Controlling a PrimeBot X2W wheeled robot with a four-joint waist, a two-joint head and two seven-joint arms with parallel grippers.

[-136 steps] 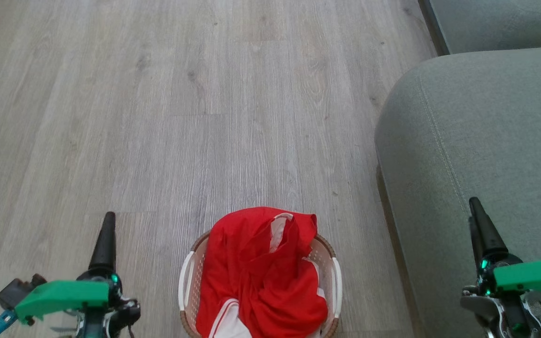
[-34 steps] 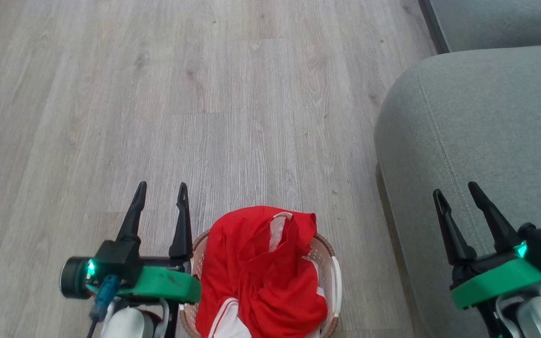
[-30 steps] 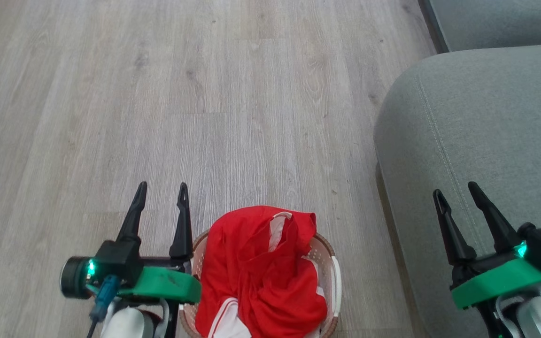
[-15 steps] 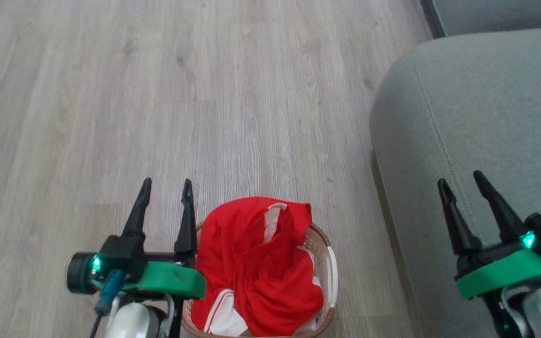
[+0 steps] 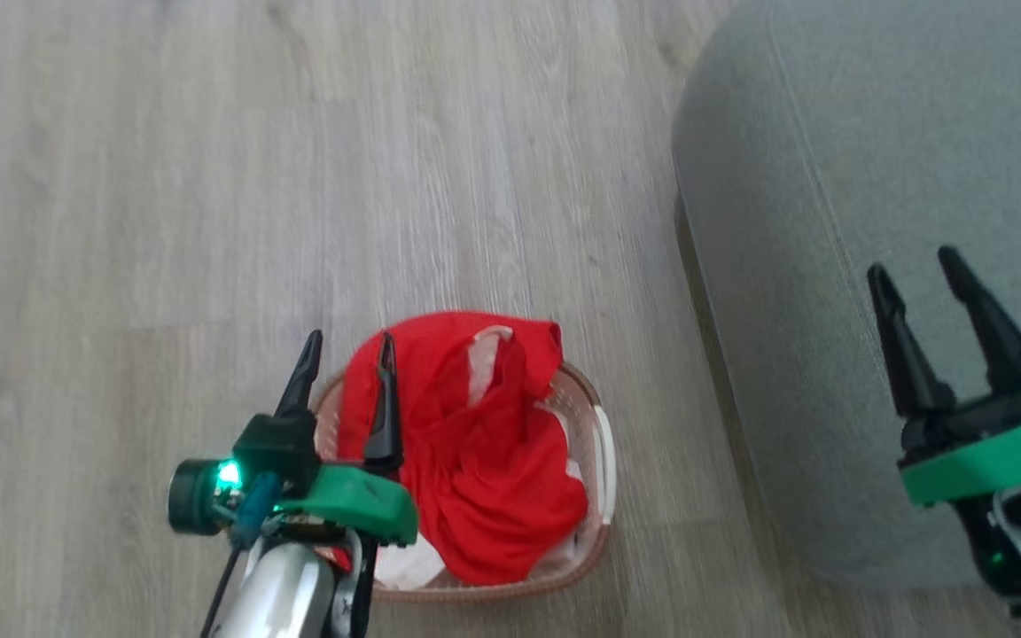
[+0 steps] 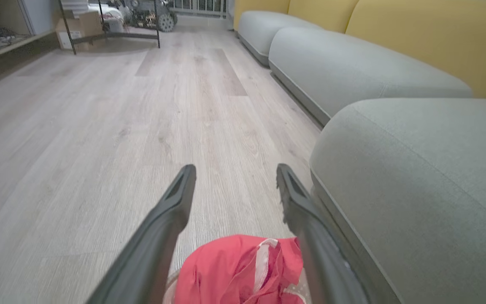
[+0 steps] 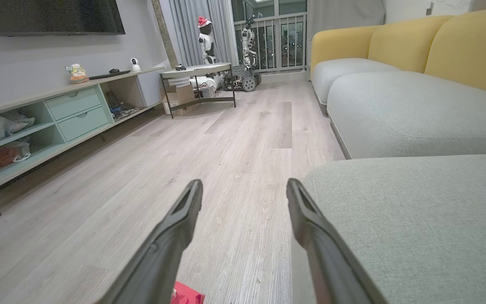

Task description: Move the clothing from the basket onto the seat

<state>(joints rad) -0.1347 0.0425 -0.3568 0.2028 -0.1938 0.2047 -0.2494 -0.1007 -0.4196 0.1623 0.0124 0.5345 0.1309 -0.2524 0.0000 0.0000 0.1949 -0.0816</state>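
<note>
Both are released and empty: the left gripper (image 5: 349, 341) hangs over the left rim of the basket (image 5: 604, 447), apparently to take the clothing (image 5: 484, 452), and the right gripper (image 5: 911, 264) hangs over the seat (image 5: 830, 133).

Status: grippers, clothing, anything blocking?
Left gripper open, nothing held, above left rim of basket. Right gripper open, empty, above seat. Clothing heaped in basket. No obstruction seen between basket and seat.
</note>
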